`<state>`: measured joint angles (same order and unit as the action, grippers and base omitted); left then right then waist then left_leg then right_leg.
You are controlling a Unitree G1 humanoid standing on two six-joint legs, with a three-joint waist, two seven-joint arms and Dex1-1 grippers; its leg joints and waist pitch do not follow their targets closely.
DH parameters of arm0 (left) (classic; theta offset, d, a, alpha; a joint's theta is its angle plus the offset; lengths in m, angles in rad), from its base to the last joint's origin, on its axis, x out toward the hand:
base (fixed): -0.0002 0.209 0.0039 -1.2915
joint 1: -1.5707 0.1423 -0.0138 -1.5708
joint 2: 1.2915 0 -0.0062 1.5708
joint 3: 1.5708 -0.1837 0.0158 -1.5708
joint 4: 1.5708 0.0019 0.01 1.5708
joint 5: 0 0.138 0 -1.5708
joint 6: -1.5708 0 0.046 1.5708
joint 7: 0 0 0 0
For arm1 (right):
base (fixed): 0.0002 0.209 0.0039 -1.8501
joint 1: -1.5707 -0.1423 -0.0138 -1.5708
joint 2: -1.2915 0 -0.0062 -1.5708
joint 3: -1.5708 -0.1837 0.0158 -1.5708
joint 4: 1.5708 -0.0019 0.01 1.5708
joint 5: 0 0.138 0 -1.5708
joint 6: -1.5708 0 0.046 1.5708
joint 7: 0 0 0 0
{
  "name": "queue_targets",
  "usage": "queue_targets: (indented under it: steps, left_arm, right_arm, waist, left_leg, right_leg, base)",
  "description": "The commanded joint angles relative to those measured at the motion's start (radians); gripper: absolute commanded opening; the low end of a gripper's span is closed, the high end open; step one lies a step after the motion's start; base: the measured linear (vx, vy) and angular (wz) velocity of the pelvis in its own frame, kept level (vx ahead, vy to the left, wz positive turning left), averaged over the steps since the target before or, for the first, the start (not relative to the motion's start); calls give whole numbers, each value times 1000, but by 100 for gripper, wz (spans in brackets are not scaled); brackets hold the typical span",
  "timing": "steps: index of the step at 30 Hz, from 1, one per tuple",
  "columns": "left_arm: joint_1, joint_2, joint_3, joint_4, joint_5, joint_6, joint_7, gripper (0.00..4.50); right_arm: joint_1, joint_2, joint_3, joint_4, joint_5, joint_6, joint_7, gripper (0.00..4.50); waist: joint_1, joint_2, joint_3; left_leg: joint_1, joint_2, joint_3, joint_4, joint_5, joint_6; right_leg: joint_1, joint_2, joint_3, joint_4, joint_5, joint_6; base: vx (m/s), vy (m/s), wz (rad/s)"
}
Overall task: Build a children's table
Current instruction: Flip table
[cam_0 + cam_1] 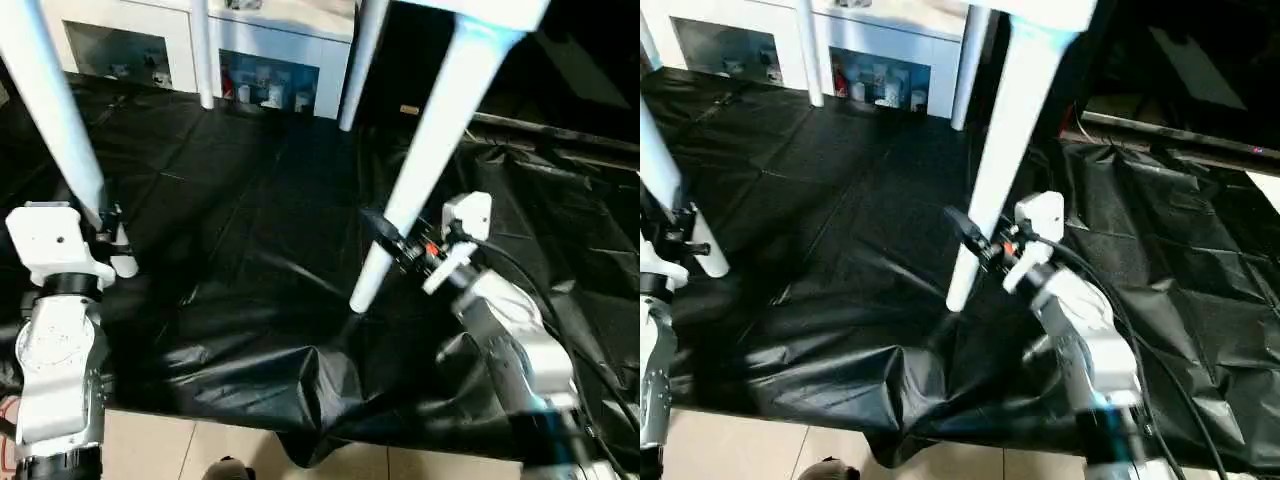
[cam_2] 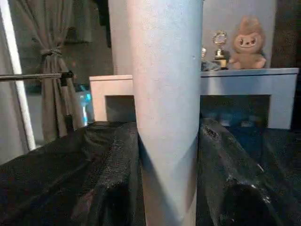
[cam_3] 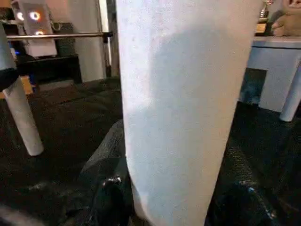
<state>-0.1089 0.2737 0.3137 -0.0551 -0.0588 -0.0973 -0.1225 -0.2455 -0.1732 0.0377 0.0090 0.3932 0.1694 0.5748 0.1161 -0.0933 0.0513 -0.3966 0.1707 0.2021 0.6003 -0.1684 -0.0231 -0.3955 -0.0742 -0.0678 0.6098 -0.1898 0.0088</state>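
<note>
Table legs [image 1: 430, 150] pincer-held — sheet edge [image 1: 200, 415] near.

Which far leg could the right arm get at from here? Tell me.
Probably neither, as things stand. The right gripper is shut on the near right leg, so it is occupied. Both far legs stand well beyond it across the black sheet, by the white cabinet.

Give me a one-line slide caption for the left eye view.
Both grippers, left and right, hold the near legs of the white table upright on black sheeting.
</note>
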Motion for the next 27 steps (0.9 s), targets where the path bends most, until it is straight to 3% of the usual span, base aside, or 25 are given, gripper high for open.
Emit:
queue_targets:
  steps: [1, 2, 4, 5, 6, 7, 8, 11, 12, 14, 15, 16, 19, 20, 22, 23, 24, 25, 26, 27]
  left_arm:
    - [26, 9, -90, -9, 6, 13, -87, 162]
    - [46, 19, -103, -14, 1, 19, -114, 162]
    - [93, 43, -116, -30, -6, 22, -160, 162]
    - [102, 46, -115, -35, -8, 20, -163, 162]
    - [119, 49, -111, -49, -11, 20, -165, 162]
    - [145, 50, -106, -72, -18, 22, -168, 162]
    - [163, 52, -105, -87, -22, 23, -170, 162]
    - [255, 53, -96, -171, -40, 40, -179, 162]
    - [281, 52, -93, -194, -49, 48, -182, 162]
    - [295, 53, -93, -206, -56, 54, -185, 162]
    - [318, 54, -90, -216, -57, 52, -187, 162]
    - [327, 54, -89, -221, -58, 53, -188, 162]
    - [360, 48, -83, -262, -57, 61, -177, 162]
    - [364, 48, -84, -267, -61, 64, -178, 218]
    - [387, 50, -94, -294, -109, 90, -196, 232]
    - [394, 54, -96, -302, -104, 95, -193, 239]
    - [405, 53, -92, -304, -103, 97, -187, 251]
    - [405, 53, -92, -304, -103, 97, -187, 251]
    - [415, 51, -85, -301, -104, 92, -185, 262]
    - [423, 49, -80, -297, -108, 88, -185, 268]
  right_arm:
    - [39, -17, 13, 8, -34, 18, -13, 153]
    - [58, -23, 8, 4, -46, 14, -24, 153]
    - [116, -39, -3, -33, -50, 37, -41, 153]
    - [128, -43, -4, -42, -49, 43, -40, 153]
    - [147, -50, -4, -56, -51, 47, -37, 153]
    - [167, -58, -7, -68, -53, 50, -36, 153]
    - [178, -61, -9, -74, -54, 52, -36, 153]
    - [214, -74, -23, -93, -55, 59, -52, 153]
    - [219, -74, -27, -94, -56, 59, -58, 153]
    - [224, -75, -29, -99, -54, 62, -64, 153]
    - [236, -75, -28, -113, -53, 72, -76, 153]
    - [242, -76, -27, -119, -54, 79, -83, 153]
    - [267, -69, -27, -132, -49, 84, -91, 153]
    - [269, -68, -28, -132, -47, 84, -88, 209]
    - [275, -63, -36, -124, -52, 74, -97, 223]
    - [277, -60, -41, -123, -45, 75, -97, 229]
    - [282, -58, -54, -120, -41, 71, -104, 239]
    - [282, -58, -54, -120, -41, 71, -104, 239]
    - [289, -56, -66, -124, -38, 66, -115, 250]
    - [296, -55, -73, -132, -27, 67, -120, 257]
  waist:
    - [-10, 34, -45]
    - [-12, 34, -42]
    - [-14, 40, -29]
    - [-15, 37, -30]
    - [-17, 43, -27]
    - [-22, 42, -24]
    - [-21, 46, -26]
    - [-32, 47, -29]
    - [-40, 40, -27]
    - [-41, 45, -26]
    - [-47, 46, -23]
    - [-49, 38, -21]
    - [-51, 48, -18]
    - [-53, 48, -17]
    - [-56, 57, -10]
    - [-54, 64, -8]
    - [4, 73, -12]
    - [49, 59, -12]
    - [52, 38, -28]
    - [2, -45, -31]
  left_leg:
    - [54, 74, -51, -100, -521, -119]
    - [54, 73, -53, -102, -542, -119]
    - [77, 72, -63, -103, -670, -135]
    - [77, 74, -67, -104, -681, -136]
    - [79, 76, -72, -108, -708, -140]
    - [80, 75, -76, -111, -735, -142]
    - [83, 75, -77, -111, -742, -144]
    - [72, 74, -85, -119, -748, -145]
    - [69, 73, -84, -119, -758, -140]
    - [77, 70, -83, -113, -765, -136]
    - [80, 69, -86, -112, -783, -137]
    - [78, 68, -86, -111, -787, -135]
    - [81, 68, -92, -117, -836, -146]
    - [79, 68, -94, -120, -849, -148]
    - [75, 72, -91, -145, -932, -159]
    - [66, 75, -85, -163, -961, -165]
    - [-62, 84, -17, -269, -1064, -180]
    - [-88, 77, 19, -273, -1012, -146]
    - [-50, 65, 42, -250, -879, -138]
    - [134, 31, -8, 38, -544, -134]
  right_leg:
    - [-1, -81, 57, -97, -376, -81]
    - [-2, -80, 57, -100, -405, -76]
    - [-14, -81, 53, -121, -566, -50]
    - [-10, -82, 53, -125, -579, -46]
    - [-7, -82, 50, -128, -594, -44]
    - [-3, -81, 46, -133, -620, -40]
    - [-4, -84, 47, -133, -625, -42]
    - [8, -84, 44, -131, -613, -41]
    - [4, -82, 44, -135, -627, -36]
    - [-4, -85, 46, -139, -650, -33]
    - [-5, -82, 41, -146, -680, -21]
    - [-5, -82, 38, -148, -691, -18]
    - [-1, -77, 27, -150, -693, -11]
    - [2, -75, 24, -148, -684, -12]
    - [13, -55, 3, -136, -642, -18]
    - [22, -44, -6, -120, -607, -28]
    - [133, 5, -39, 115, -315, -62]
    - [138, 12, -18, 144, -295, -44]
    - [104, -2, 25, 133, -399, -36]
    - [-87, -122, 81, -99, -884, 34]
  base:
    - [0, 0, 0]
    - [0, 0, 0]
    - [0, 0, 0]
    - [0, 0, 0]
    - [0, 0, 0]
    - [0, 0, 0]
    - [0, 0, 0]
    - [0, 0, 0]
    - [0, 0, 0]
    - [0, 0, 0]
    - [0, 0, 0]
    - [0, 0, 0]
    - [0, 0, 0]
    - [0, 0, 0]
    - [0, 0, 0]
    - [0, 0, 0]
    - [0, 0, 0]
    - [-79, -28, 15]
    - [22, -105, 14]
    - [22, -105, 14]
